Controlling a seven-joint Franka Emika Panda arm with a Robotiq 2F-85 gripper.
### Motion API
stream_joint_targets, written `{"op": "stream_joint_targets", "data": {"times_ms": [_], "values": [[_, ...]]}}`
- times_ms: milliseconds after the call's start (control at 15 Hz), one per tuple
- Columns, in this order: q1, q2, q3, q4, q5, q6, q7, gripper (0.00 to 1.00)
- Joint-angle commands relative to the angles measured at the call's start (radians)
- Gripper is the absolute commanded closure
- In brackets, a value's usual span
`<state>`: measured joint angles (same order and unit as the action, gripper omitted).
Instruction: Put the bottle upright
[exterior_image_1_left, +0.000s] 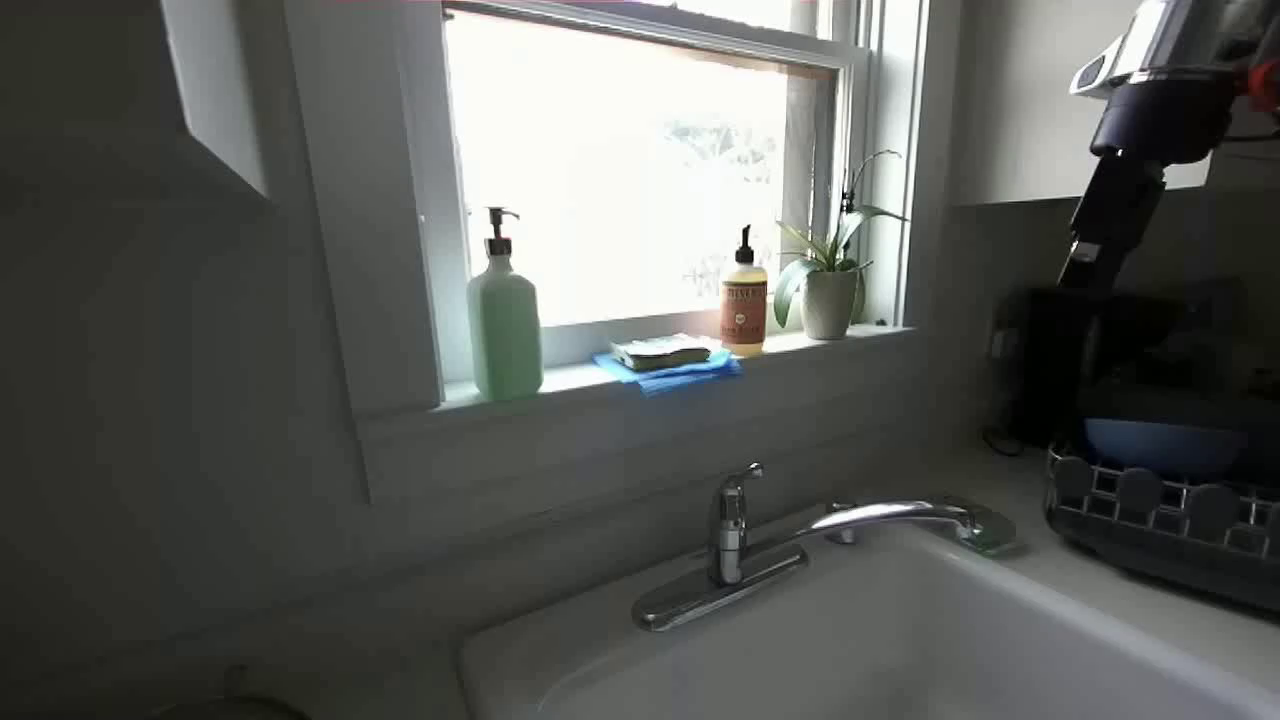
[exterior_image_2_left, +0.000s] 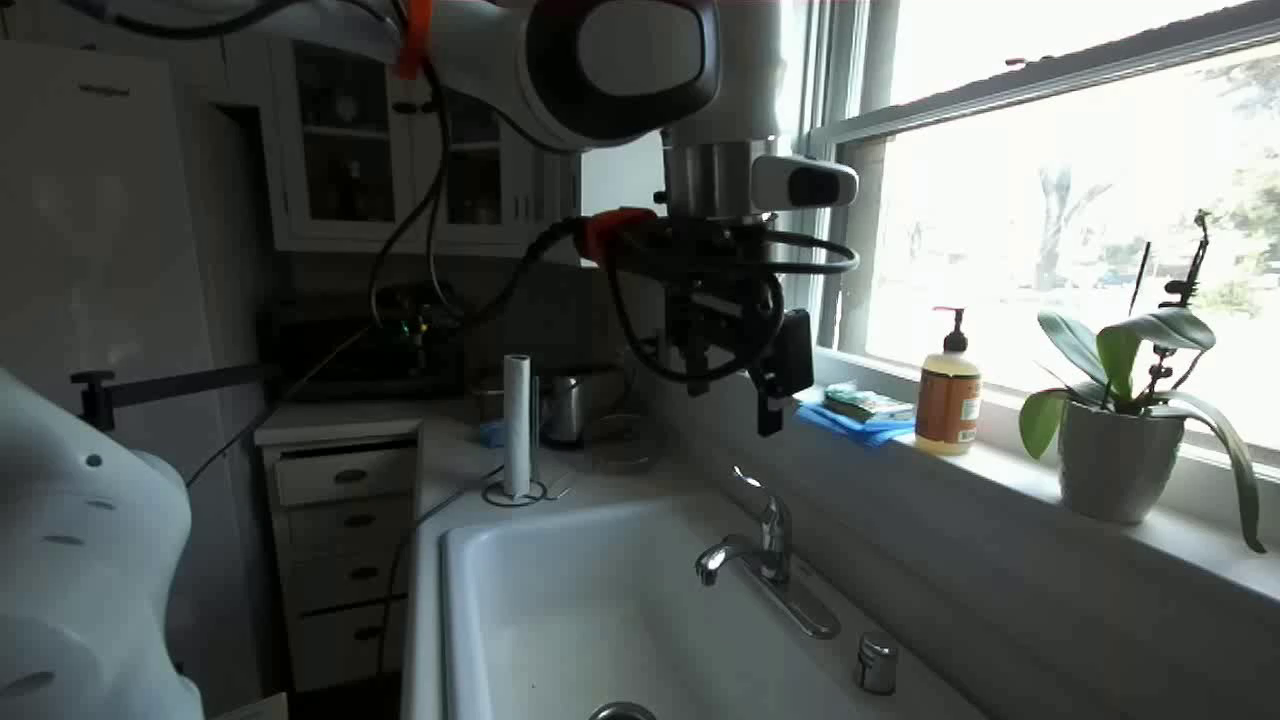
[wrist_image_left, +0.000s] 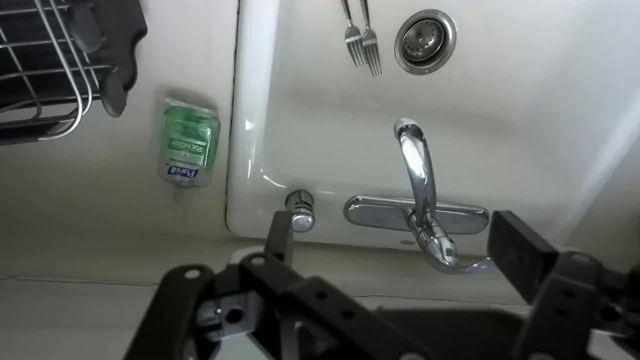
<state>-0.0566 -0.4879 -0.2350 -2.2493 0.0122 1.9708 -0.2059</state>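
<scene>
A clear Purell bottle (wrist_image_left: 188, 145) with green print lies flat on the counter between the dish rack and the sink. Its narrow neck points toward the window wall. Part of it shows in an exterior view (exterior_image_1_left: 992, 530) behind the faucet spout. It is out of view in the remaining exterior view. My gripper (wrist_image_left: 392, 235) is open and empty. In the wrist view its fingers frame the faucet, with the bottle well to the left of them. The gripper also shows in both exterior views (exterior_image_1_left: 1090, 250) (exterior_image_2_left: 735, 385), high above the counter and sink.
The dish rack (wrist_image_left: 55, 75) stands beside the bottle. The chrome faucet (wrist_image_left: 420, 175) and sprayer (wrist_image_left: 301, 210) rise at the sink's (wrist_image_left: 320, 140) back edge. Two forks (wrist_image_left: 362, 42) lie in the sink. The windowsill holds a green pump bottle (exterior_image_1_left: 505, 330), a soap bottle (exterior_image_1_left: 743, 310) and a potted plant (exterior_image_1_left: 828, 300).
</scene>
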Motion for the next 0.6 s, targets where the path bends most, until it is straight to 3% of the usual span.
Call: {"op": "stream_joint_targets", "data": {"times_ms": [0, 267, 533], "values": [[-0.019, 0.003, 0.015, 0.003, 0.009, -0.002, -0.008, 0.0], [-0.023, 0.025, 0.014, 0.018, 0.013, 0.031, 0.01, 0.0], [-0.062, 0.206, -0.013, 0.167, 0.013, -0.012, 0.081, 0.0]]}}
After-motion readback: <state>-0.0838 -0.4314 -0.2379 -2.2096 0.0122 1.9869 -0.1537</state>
